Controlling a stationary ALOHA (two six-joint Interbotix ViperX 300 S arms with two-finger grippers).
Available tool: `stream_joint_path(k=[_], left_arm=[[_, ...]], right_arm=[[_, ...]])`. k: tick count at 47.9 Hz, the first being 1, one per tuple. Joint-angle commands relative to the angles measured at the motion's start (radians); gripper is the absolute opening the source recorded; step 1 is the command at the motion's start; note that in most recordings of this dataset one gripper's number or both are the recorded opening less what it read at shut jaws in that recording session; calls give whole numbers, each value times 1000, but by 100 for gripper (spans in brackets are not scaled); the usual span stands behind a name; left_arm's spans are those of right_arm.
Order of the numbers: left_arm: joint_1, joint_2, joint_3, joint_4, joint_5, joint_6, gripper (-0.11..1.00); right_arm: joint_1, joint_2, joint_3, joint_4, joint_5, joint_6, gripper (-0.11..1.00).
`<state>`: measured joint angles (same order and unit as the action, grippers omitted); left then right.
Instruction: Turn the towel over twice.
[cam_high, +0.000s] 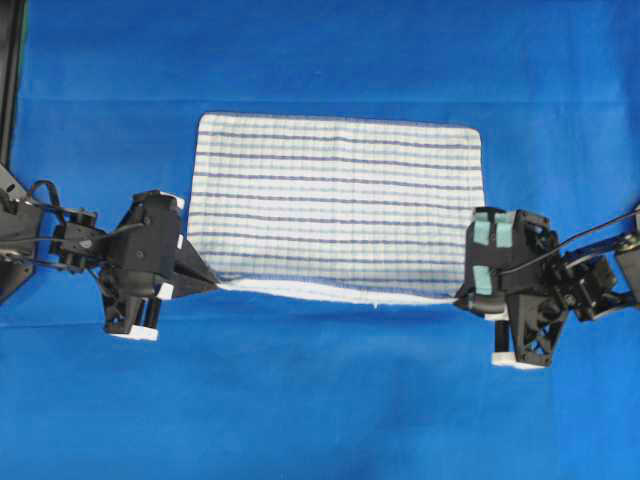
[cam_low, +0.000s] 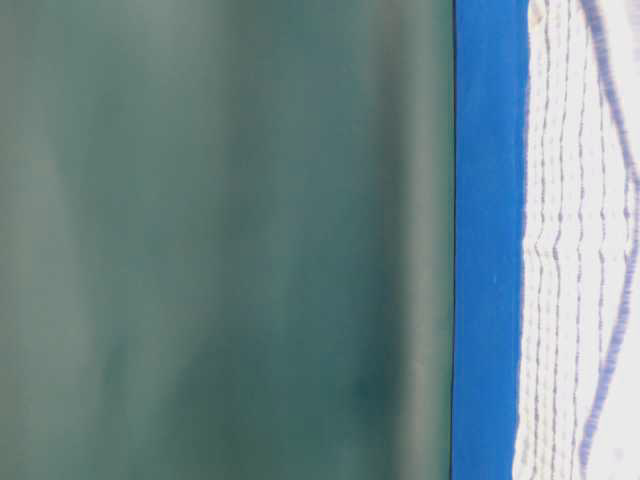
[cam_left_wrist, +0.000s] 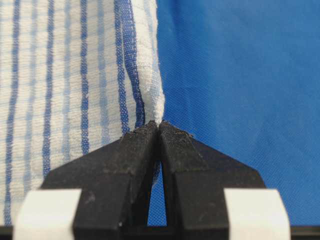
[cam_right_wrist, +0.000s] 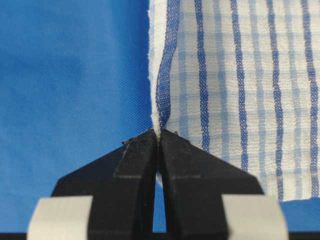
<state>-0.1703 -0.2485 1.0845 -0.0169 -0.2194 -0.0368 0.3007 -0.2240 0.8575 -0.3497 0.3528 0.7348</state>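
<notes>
The woven, striped towel (cam_high: 335, 205) hangs taut between both arms over the blue cloth (cam_high: 320, 400). The left gripper (cam_left_wrist: 159, 125) and the right gripper (cam_right_wrist: 158, 132) each pinch a near corner, black jaws clamped tight.

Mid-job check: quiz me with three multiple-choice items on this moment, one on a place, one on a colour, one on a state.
1. Where on the towel do the grippers grip?
A. far corners
B. near corners
C. middle

2. What colour is the cloth under the towel?
A. blue
B. green
C. white

3. How is the left gripper?
A. wide open
B. shut on nothing
C. shut on the towel

Answers: 1 B, the left gripper and the right gripper pinch the near edge's ends; 2 A, plain blue all round; 3 C, jaws closed on its corner.
</notes>
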Motion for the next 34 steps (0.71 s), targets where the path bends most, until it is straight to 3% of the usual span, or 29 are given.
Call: stream_joint_path(k=[1,19,24,31,34], left_arm=[[-3,11,-23,-2,-11,-2,1],[-23,43,-34,-2,-8,-8,4],[-41,52,-46,-2,-2,-14,25],[-69,64,-66,-2,17,-23,71],[-69,64,-71,-2,32,-23,83]], right_arm=[[2,15,-20,2,-18,2,2],[2,107,-29,3,-40,2,2],[2,107,-32,3,-41,2,6],[5,107,-32,3,-38,2,50],[5,106,-35,3,-37,2,64]])
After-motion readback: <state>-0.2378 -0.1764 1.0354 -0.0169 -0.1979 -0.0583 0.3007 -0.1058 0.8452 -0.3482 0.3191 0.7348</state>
